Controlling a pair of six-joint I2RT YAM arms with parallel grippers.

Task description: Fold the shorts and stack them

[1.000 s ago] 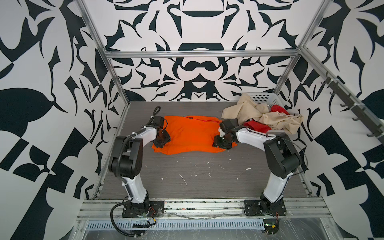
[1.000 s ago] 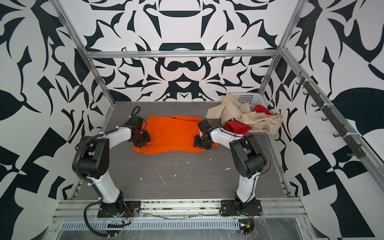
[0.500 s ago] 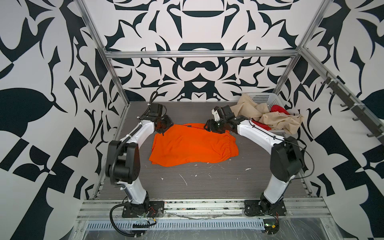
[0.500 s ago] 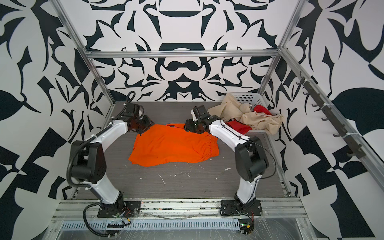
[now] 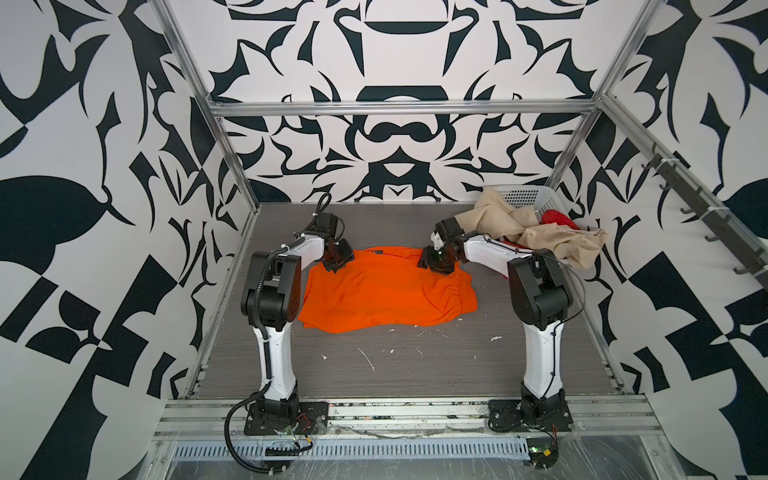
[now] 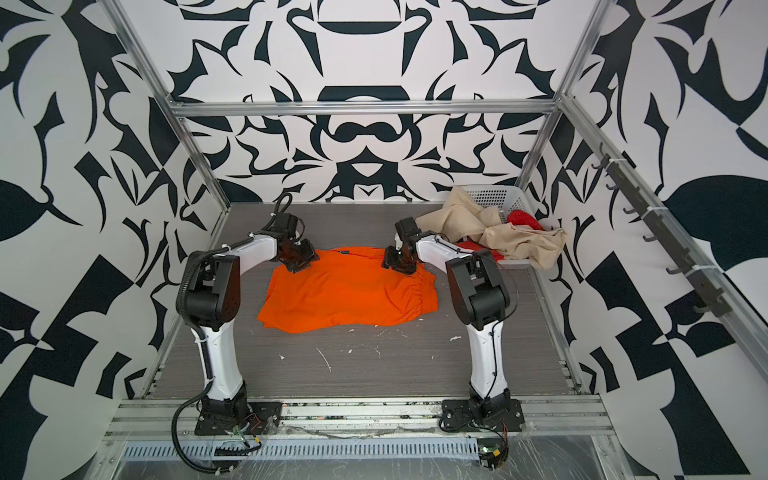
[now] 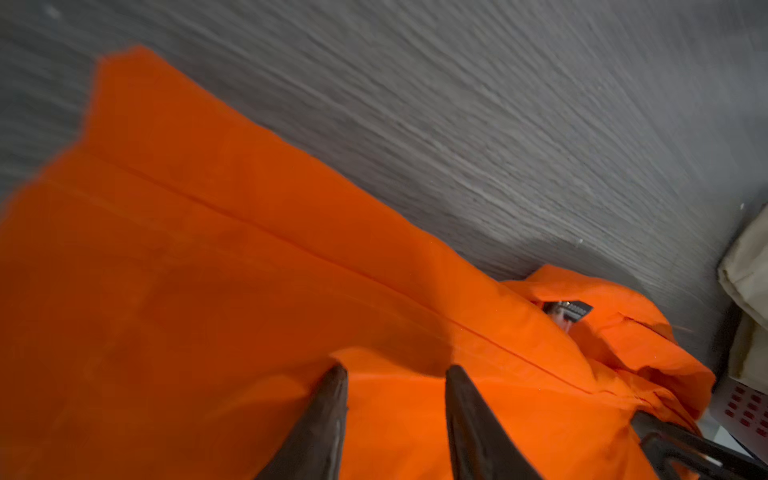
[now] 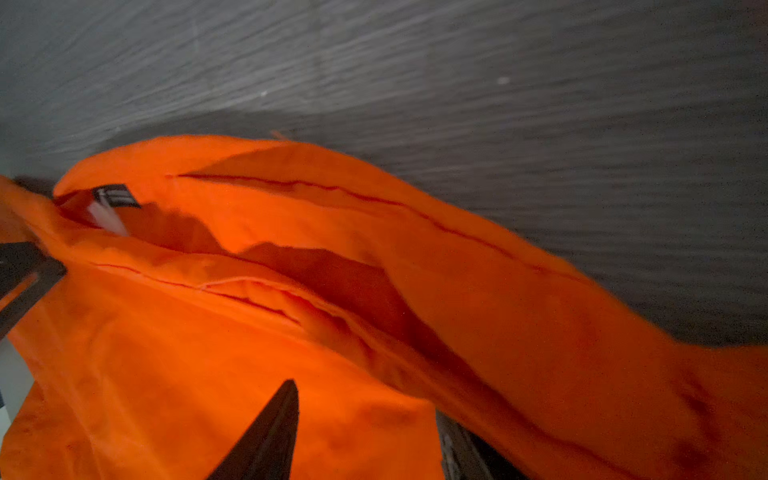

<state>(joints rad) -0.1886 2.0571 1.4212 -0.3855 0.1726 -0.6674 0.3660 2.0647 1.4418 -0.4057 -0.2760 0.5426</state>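
**While both grippers stand part open at its far edge, the orange pair lies spread on the bench**

Though the two arms reach in from the near edge, what catches my eye is the orange shorts (image 5: 386, 291) (image 6: 345, 291). They lie opened out flat across the middle of the grey bench (image 5: 415, 365), a little toward its far edge. The gathered waistband (image 5: 453, 291) sits on the side nearer the right edge.

Both top views show the left gripper (image 5: 336, 266) (image 6: 297, 266) down on the far corner of the cloth nearest the left edge. Its wrist camera shows the left gripper (image 7: 395, 372) with dark fingers (image 7: 328, 415) standing apart over the orange cloth, which shows in the gap between them.

At the other far corner the right gripper (image 5: 432, 266) (image 6: 395, 266) is also down on the cloth. From its own wrist view the right gripper (image 8: 365, 399) has one finger bare in front and the other half buried under the fabric, but the jaws are still about half open. A small black label (image 7: 569, 309) (image 8: 116, 195) peeks from an opening along that far edge, between the two grippers.

Off in the far right corner stands a white perforated basket (image 5: 523, 195) (image 6: 494, 193). The beige shorts (image 5: 540, 232) (image 6: 498, 237) are heaped over its rim and hang out toward the bench. The red shorts (image 5: 557, 218) (image 6: 523, 218) show inside it, behind the beige. Both pairs lie well apart from the orange one. White flecks dot the bench near its front edge.
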